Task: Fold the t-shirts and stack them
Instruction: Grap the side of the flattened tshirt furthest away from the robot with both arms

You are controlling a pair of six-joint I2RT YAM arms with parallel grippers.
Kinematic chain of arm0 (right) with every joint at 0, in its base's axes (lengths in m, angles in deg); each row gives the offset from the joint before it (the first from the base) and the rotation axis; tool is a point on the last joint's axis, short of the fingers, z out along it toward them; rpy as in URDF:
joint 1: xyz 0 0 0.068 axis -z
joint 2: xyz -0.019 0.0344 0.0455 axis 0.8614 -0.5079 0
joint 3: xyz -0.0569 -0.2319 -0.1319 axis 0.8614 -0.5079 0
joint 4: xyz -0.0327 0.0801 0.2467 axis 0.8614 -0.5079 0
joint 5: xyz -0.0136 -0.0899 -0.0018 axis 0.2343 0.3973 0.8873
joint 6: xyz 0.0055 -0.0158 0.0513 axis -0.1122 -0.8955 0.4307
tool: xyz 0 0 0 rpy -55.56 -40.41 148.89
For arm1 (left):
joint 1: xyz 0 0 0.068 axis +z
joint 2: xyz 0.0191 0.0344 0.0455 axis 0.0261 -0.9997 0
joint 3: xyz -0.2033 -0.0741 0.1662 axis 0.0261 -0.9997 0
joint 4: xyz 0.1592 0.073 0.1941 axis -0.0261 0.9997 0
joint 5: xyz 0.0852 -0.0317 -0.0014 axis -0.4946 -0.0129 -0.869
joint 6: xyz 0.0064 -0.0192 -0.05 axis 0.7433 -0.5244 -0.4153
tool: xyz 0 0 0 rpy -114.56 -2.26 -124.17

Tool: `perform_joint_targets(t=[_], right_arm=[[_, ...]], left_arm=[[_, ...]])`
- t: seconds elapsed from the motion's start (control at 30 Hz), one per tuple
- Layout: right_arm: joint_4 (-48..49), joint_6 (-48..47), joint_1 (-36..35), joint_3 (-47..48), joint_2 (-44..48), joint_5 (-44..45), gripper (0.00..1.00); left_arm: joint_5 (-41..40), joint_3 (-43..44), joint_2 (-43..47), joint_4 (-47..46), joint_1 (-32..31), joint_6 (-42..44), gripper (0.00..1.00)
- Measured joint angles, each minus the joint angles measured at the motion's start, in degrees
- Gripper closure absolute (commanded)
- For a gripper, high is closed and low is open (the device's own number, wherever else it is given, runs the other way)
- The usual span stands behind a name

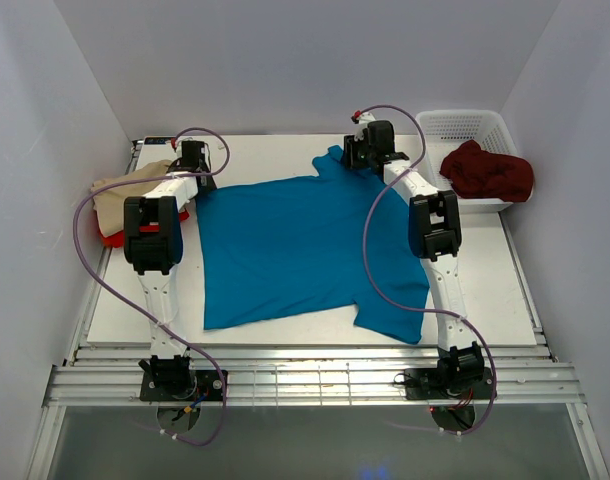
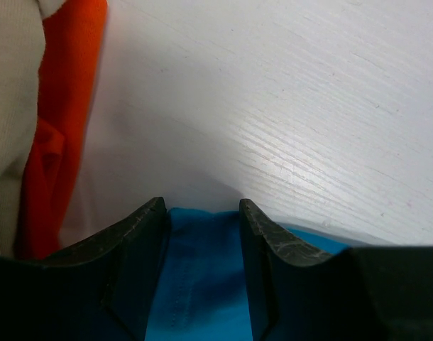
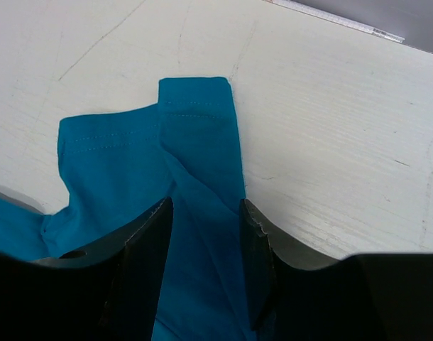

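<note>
A teal blue t-shirt (image 1: 295, 250) lies spread flat across the middle of the table. My left gripper (image 1: 195, 165) is down at its far left corner, jaws apart, with the teal hem (image 2: 202, 284) lying between the fingers (image 2: 142, 234). My right gripper (image 1: 360, 150) is at the far right sleeve (image 3: 199, 121), also open, and the cloth runs between its fingers (image 3: 255, 241). A beige t-shirt (image 1: 120, 190) lies folded on a bright red one (image 1: 113, 238) at the left edge. A dark maroon t-shirt (image 1: 485, 170) sits crumpled in the basket.
The white lattice basket (image 1: 465, 122) stands at the back right corner. The white table (image 1: 485, 270) is bounded by white walls on three sides and a metal rail at the near edge. In the left wrist view the red cloth (image 2: 60, 128) and beige cloth (image 2: 11, 106) are just left of my fingers.
</note>
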Motion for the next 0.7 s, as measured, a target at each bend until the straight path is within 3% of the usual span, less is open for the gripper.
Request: perform_joint_targets(t=[0.23,0.43,0.53,0.57,0.63,0.7], right_arm=[[-1.25,-0.04,-0.31,0.0,0.0,0.15,0.5],[-2.99,-0.13,-0.57,0.17,-0.02,0.7,0.57],[-3.52,-0.17,-0.63,0.83,-0.28,1.14,0.68],[-3.61,-0.26,-0.63,1.22,-0.57,1.31,0.79],[-3.78,-0.37,-0.63,1.38,-0.83,1.68,0.88],[-3.82,-0.24,-0.63,1.46,-0.85,1.95,0.92]], left_arm=[[0.59,0.24,-0.02,0.15,0.07,-0.26,0.43],[1.42,1.33,-0.7,0.48,0.17,-0.66,0.43],[1.79,1.73,-0.83,0.7,0.22,-0.7,0.43],[1.95,1.84,-0.87,0.87,0.24,-0.72,0.43],[2.23,1.84,-0.87,0.94,0.39,-0.87,0.43],[2.47,1.86,-0.87,0.94,0.48,-1.05,0.43]])
